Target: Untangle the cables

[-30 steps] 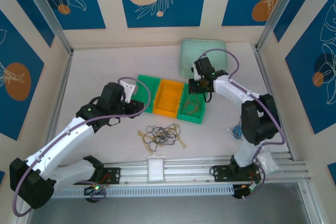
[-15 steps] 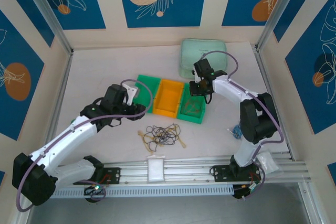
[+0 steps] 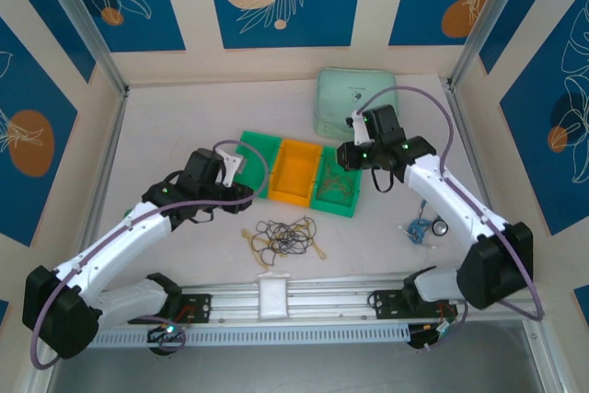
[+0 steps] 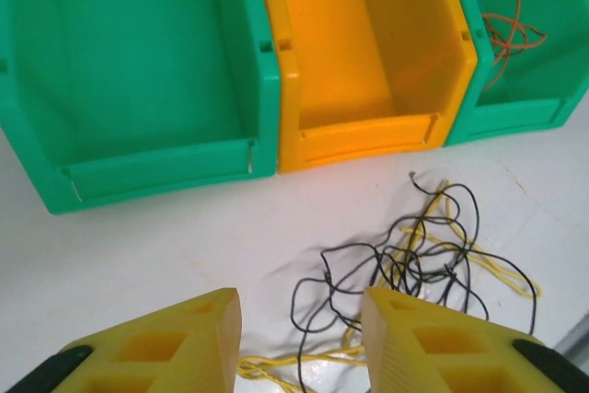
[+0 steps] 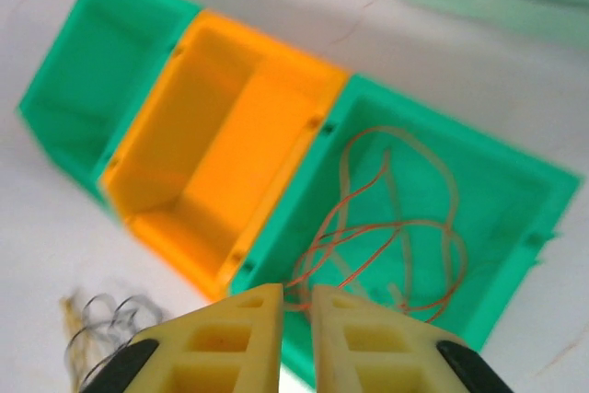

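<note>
Nearest you, the loose tangle of thin black and yellow cables (image 4: 419, 260) lies on the white table (image 4: 138, 255), just in front of the row of bins and touching none of them. Your left gripper (image 4: 299, 319) hangs over the tangle's near-left edge, its yellow fingers apart with nothing between them. The step in hand looks like lifting one colour out of the pile. Come down at that left fringe, where black wire bows out clear of the yellow, and close on a single loop rather than the knotted middle. Lift slowly and watch whether the rest drags along; if it does, set it down and regrip farther out. Beyond the tangle, the empty green plastic bin (image 4: 138, 71) and the empty orange plastic bin (image 4: 359, 52) are your likely drop spots, so aim well inside the walls. Farther right, the second green bin (image 5: 497, 218) holds the coiled red-orange cables (image 5: 396, 224). Your right gripper (image 5: 296, 306) hovers at that bin's near edge with its fingers almost together, only a slit showing. You cannot tell whether a strand is caught there, so check before moving that arm.
</note>
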Controlling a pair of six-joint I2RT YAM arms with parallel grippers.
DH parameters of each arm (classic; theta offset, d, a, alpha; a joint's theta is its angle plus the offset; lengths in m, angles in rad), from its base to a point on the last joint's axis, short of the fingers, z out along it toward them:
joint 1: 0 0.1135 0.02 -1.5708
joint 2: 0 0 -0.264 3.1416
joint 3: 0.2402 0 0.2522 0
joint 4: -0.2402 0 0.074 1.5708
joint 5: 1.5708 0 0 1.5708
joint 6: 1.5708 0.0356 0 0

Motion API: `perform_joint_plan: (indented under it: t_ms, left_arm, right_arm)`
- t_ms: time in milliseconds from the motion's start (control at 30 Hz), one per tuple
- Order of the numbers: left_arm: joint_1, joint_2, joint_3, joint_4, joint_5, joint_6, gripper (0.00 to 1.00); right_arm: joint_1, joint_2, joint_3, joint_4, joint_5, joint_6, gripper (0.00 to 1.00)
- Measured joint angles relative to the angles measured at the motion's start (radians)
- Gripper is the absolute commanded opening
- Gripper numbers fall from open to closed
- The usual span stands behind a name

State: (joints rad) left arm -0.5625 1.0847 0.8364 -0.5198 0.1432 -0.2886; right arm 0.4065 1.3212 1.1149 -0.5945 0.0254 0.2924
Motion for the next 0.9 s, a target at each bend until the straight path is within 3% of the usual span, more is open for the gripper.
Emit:
perform_joint_plan:
  t_ms: [167,300,567,667,900]
  left_arm:
    - [0.000,0.031,-0.003,-0.039,0.094,-0.042,0.28]
    - [-0.009,0.055,-0.032,-0.045,0.167,-0.076,0.27]
    - [-0.017,0.104,-0.097,-0.097,0.106,-0.162,0.25]
    - [-0.015,0.139,-0.110,-0.094,0.091,-0.184,0.35]
    - [-0.013,0.190,-0.125,-0.056,0.092,-0.206,0.35]
  right_arm:
    - [0.085,-0.101,-0.150,-0.011,-0.102,0.032,0.16]
    - [0.140,-0.135,-0.238,-0.011,-0.133,0.088,0.15]
    - [0.231,-0.127,-0.282,0.014,-0.146,0.166,0.15]
    - [0.256,-0.103,-0.282,0.023,-0.146,0.174,0.15]
    - [0.314,-0.047,-0.272,0.053,-0.146,0.209,0.18]
